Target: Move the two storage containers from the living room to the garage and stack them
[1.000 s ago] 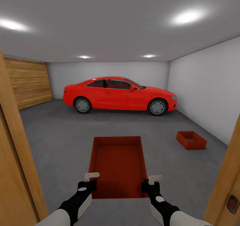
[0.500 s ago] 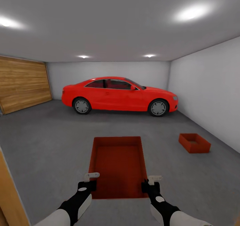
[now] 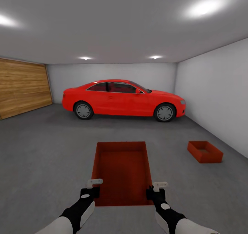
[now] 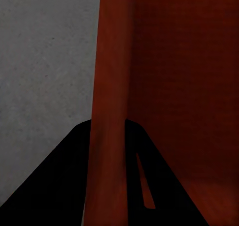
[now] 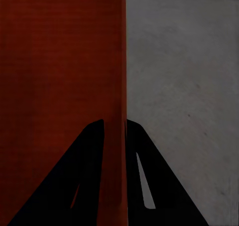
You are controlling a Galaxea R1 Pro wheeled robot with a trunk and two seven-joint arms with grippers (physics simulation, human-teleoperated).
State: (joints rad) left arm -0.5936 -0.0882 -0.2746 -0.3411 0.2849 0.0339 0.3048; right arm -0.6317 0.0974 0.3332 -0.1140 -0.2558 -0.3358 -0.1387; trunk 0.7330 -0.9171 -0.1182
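I am in the garage, holding an orange-red storage container level in front of me above the dark grey concrete floor. My left gripper is shut on the container's left wall. My right gripper is shut on its right wall. In both wrist views the black fingers straddle that thin red wall. A second storage container sits on the floor ahead to the right, close to the right wall.
A glossy red car is parked across the far end. A wooden garage door covers the left wall. A pale grey wall runs along the right. Open concrete lies between me and the car.
The view has advanced through the doorway: the wooden door frames at both sides have slid out of sight. The held container and both grippers keep the same place in the picture.
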